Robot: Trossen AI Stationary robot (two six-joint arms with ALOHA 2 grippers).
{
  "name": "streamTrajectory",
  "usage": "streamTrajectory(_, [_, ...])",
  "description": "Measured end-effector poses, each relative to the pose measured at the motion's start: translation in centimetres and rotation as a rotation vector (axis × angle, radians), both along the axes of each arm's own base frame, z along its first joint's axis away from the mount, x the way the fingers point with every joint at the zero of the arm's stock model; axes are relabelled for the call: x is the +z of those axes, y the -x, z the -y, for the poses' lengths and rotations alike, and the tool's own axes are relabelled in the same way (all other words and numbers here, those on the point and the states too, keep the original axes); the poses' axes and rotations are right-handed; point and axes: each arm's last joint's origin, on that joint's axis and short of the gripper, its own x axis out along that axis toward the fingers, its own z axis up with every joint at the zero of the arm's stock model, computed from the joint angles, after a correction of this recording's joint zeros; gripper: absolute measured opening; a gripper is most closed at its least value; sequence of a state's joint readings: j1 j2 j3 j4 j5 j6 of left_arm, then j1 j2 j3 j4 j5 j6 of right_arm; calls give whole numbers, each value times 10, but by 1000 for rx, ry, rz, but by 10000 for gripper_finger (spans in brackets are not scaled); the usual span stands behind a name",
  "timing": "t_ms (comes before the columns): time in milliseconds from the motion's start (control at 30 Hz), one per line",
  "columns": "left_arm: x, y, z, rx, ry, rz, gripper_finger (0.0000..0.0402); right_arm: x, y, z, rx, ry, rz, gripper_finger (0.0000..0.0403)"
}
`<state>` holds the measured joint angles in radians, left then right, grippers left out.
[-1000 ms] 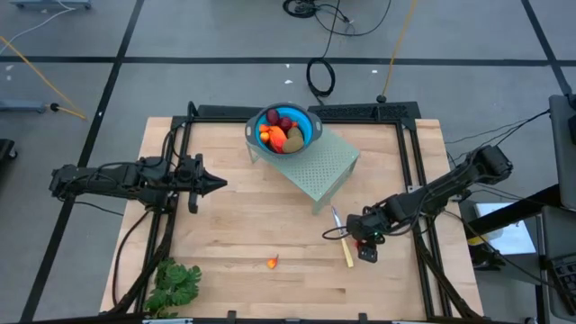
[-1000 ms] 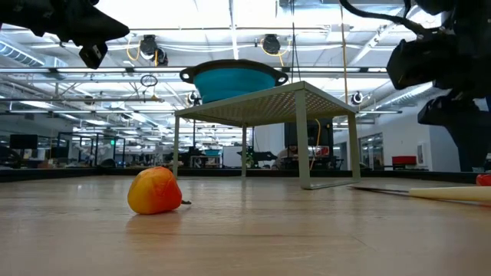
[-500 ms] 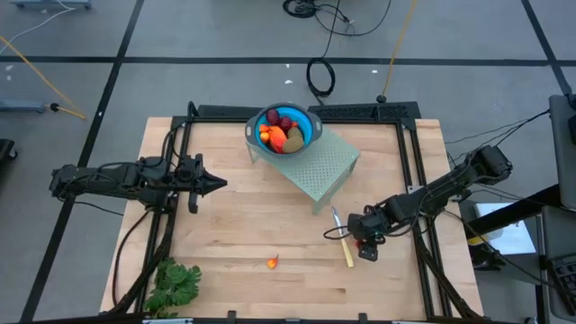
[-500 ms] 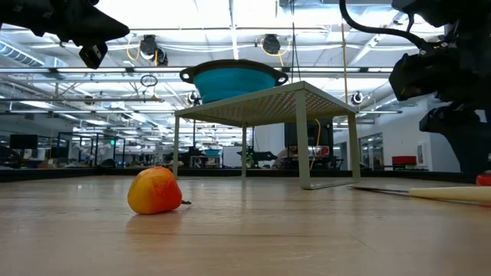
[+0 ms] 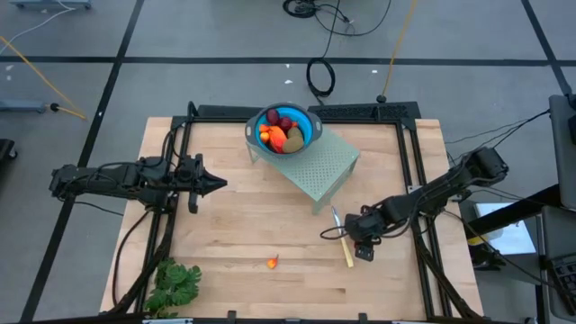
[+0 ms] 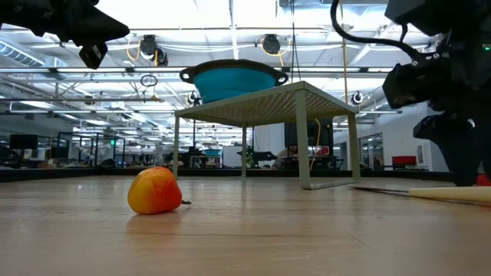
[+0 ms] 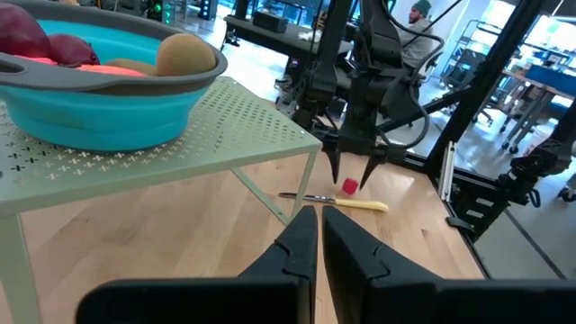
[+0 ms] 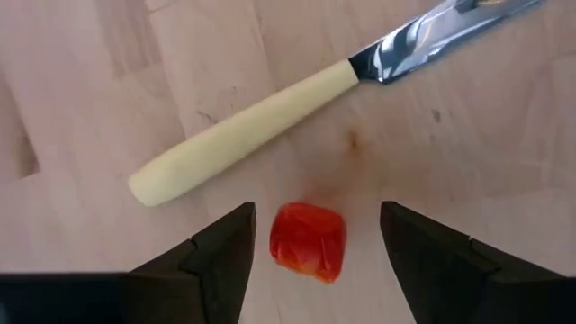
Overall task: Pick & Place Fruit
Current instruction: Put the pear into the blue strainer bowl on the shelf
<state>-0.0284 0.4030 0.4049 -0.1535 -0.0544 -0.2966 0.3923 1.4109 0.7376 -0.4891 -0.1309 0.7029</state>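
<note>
The right gripper (image 8: 315, 238) hangs low over the table (image 5: 243, 225) with its fingers spread wide, holding nothing. A small red fruit piece (image 8: 308, 240) lies on the wood directly between the two fingertips, touching neither. Just beyond the piece, away from the gripper, lies the knife (image 8: 297, 108) with its pale yellow handle nearest the fruit and its blade running off at an angle. In the left wrist view the same gripper (image 7: 353, 171) points straight down with the red piece (image 7: 349, 186) just below and between its fingers and the knife (image 7: 337, 202) lying in front of it.

The left gripper (image 5: 216, 184) hovers well apart from the right one, on the far side of the table, with its fingers pressed together and nothing between them.

Between the two arms, toward the back of the table, stands a pale green perforated stand (image 5: 324, 166), and on it rests a blue bowl (image 5: 306, 135). The bowl holds dark red balls (image 5: 281, 120), an olive-brown oval (image 5: 294, 138) and orange-red pieces (image 5: 270, 137).

An orange-red fruit (image 5: 272, 263) lies alone on the wood near the front edge, well apart from both grippers; a leafy green bunch (image 5: 173, 283) sits at the front corner on the left arm's side.
</note>
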Motion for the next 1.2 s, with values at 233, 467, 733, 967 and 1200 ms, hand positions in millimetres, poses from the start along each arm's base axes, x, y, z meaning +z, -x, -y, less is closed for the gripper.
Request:
streamTrajectory(233, [0, 0, 0, 0, 0, 1, 19, -11, -3, -2, 2, 19, -48, 233])
streamTrajectory(467, [0, 0, 0, 0, -1, 1, 19, -12, -3, -2, 3, 20, -53, 233])
streamTrajectory(733, [0, 0, 0, 0, -1, 1, 19, -12, -3, -2, -9, 5, -63, 233])
streamTrajectory(967, [0, 0, 0, 0, -1, 1, 19, -11, -1, -2, -32, -6, -75, 233])
streamTrajectory(1200, [0, 0, 0, -1, -1, 1, 19, -10, 4, -1, -29, -4, -110, 233])
